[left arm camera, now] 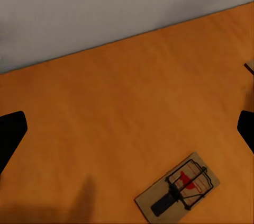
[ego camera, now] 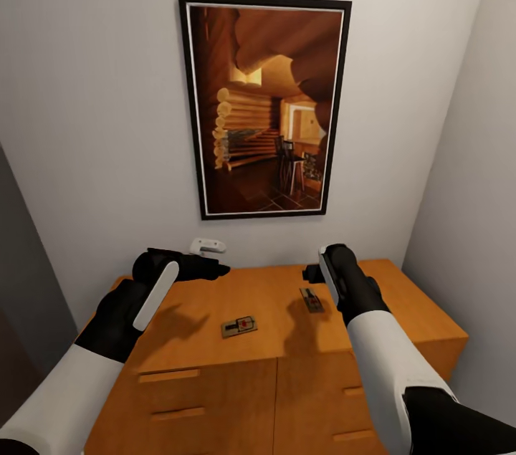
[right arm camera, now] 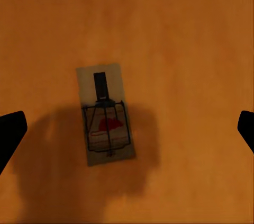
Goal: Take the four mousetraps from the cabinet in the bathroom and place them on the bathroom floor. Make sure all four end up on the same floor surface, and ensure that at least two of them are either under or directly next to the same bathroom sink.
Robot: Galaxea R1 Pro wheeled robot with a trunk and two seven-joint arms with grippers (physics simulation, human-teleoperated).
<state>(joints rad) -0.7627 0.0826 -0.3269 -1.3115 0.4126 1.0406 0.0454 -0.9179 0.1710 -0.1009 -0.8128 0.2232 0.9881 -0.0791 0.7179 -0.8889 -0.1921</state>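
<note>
Both grippers hang over the cabinet [ego camera: 272, 297] top with their jaws spread wide and nothing between them. From the right wrist view, the right gripper [right arm camera: 127, 128] shows as two dark fingertips [right arm camera: 10, 131] at the frame edges, and a mousetrap [right arm camera: 105, 113] lies flat on the orange-brown wood between them, under the gripper's shadow, untouched. From the left wrist view, the left gripper [left arm camera: 127, 131] is likewise open, its fingertips [left arm camera: 10, 131] dark at the sides; another mousetrap [left arm camera: 177, 191] lies flat and off to one side of the gap, at an angle.

Seen from the head, the left gripper [ego camera: 208, 270] is near the cabinet's back edge, the right gripper [ego camera: 312, 274] just behind its trap. Two traps sit on top, well apart: one [ego camera: 239, 326] near the front middle, one [ego camera: 311, 299] close to the right arm. Drawer fronts with wooden pulls show below the top, cut off at the picture's bottom.

Behind the cabinet rises a pale wall [ego camera: 93, 118] with a dark-framed picture [ego camera: 265, 107] of a log interior. A small white piece behind the left gripper is part of its wrist. At the left wrist view's edge, a sliver of pale wood [left arm camera: 250, 66] is cut off.
</note>
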